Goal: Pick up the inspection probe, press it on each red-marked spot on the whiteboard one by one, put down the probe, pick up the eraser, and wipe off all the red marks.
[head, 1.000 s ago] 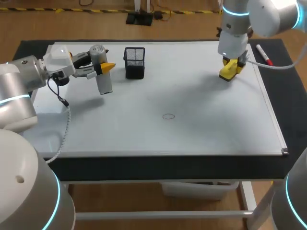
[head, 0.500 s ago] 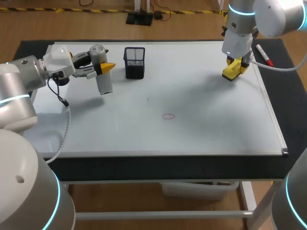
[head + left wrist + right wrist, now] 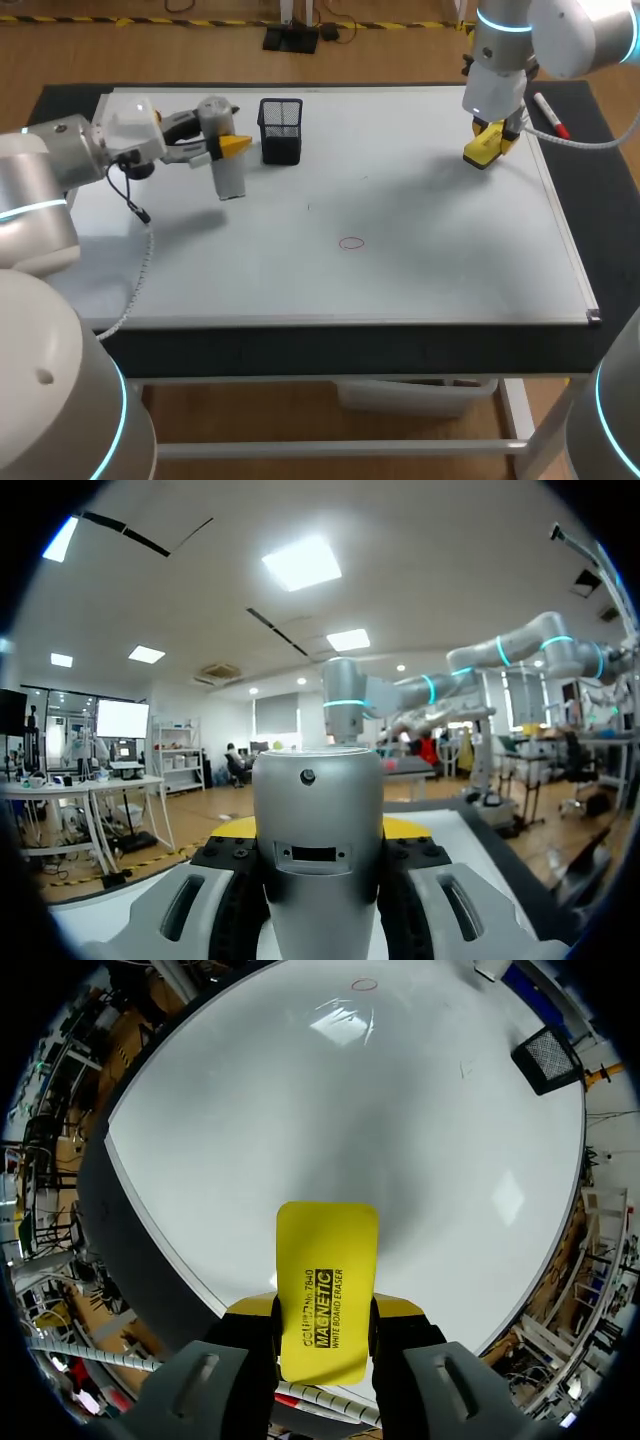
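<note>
The inspection probe (image 3: 229, 174), a silver cylinder, hangs well above the whiteboard (image 3: 420, 220) beside the black mesh basket (image 3: 281, 130), with my left gripper (image 3: 224, 143) shut on it. In the left wrist view the probe (image 3: 318, 840) fills the space between the fingers. My right gripper (image 3: 487, 138) is over the board's far right part, shut on the yellow eraser (image 3: 480, 152). That eraser (image 3: 325, 1300) juts out ahead of the right fingers. One small red ring mark (image 3: 351, 243) shows near the board's middle, and the same red mark (image 3: 364, 984) lies far ahead of the eraser.
A red-capped marker (image 3: 551, 113) lies on the dark table surface just off the board's far right edge. The black basket (image 3: 548, 1057) stands on the board's far left part. A cable hangs from my left wrist over the board's left side.
My left gripper has carried the probe a little to the right, closer to the basket. My right gripper with the eraser shifted slightly right and farther away, then held still.
</note>
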`<control>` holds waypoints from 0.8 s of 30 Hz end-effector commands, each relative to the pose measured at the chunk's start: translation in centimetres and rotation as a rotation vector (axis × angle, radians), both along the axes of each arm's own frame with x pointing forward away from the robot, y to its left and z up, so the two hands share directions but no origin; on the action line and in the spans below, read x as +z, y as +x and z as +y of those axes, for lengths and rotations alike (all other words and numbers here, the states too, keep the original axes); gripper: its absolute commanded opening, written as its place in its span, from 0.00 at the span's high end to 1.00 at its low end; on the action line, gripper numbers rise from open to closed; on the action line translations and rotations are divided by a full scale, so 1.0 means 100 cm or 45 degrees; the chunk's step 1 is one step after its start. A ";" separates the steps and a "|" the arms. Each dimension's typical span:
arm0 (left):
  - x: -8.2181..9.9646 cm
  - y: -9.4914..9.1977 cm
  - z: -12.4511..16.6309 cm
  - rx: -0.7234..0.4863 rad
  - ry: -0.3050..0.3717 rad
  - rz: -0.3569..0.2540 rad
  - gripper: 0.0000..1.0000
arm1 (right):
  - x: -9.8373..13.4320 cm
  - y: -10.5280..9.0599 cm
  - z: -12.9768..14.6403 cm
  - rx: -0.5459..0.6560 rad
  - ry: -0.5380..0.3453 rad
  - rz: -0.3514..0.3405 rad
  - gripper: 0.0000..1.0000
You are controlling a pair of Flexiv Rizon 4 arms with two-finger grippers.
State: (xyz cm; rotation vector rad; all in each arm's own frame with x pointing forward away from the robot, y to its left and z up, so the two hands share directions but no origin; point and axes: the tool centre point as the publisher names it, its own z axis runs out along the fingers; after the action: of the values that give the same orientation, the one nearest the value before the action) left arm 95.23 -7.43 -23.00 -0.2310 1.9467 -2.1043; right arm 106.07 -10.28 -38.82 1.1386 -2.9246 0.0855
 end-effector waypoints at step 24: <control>-0.009 -0.080 -0.161 -0.452 -0.014 0.014 1.00 | 0.001 0.000 -0.001 0.003 -0.003 0.002 1.00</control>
State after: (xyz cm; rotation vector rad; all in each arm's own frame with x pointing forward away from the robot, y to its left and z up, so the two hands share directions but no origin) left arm 87.05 -22.21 -23.46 0.1117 2.1147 -2.3241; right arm 106.04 -10.29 -38.81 1.1391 -2.9252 0.0853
